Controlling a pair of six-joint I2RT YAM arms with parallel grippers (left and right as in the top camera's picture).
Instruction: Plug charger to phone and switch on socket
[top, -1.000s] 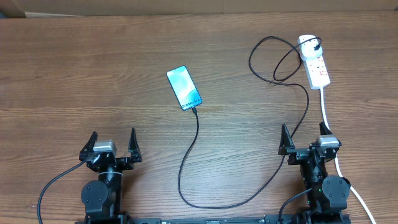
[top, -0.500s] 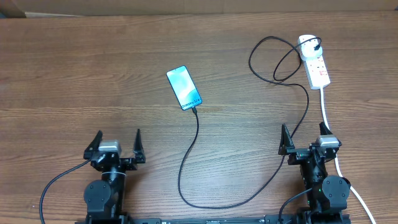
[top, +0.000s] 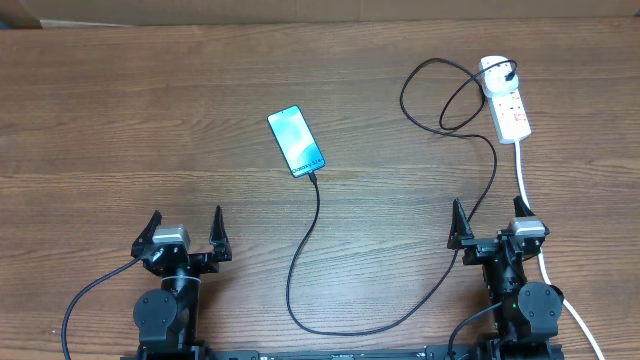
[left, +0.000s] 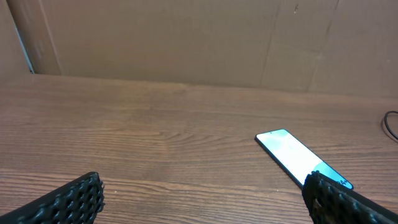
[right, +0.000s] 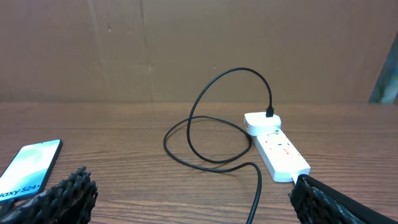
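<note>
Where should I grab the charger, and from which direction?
I'd pinch the charger on the straight stretch just short of the phone, coming down from above with jaws straddling the cable. It lies flat on the table and runs straight there, unlike the loops elsewhere.

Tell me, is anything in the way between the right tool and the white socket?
Nothing tall is. Between the right tool and the socket, only the black charger and the socket's white cord lie flat on the table, so the tool could probably pass above them.
</note>
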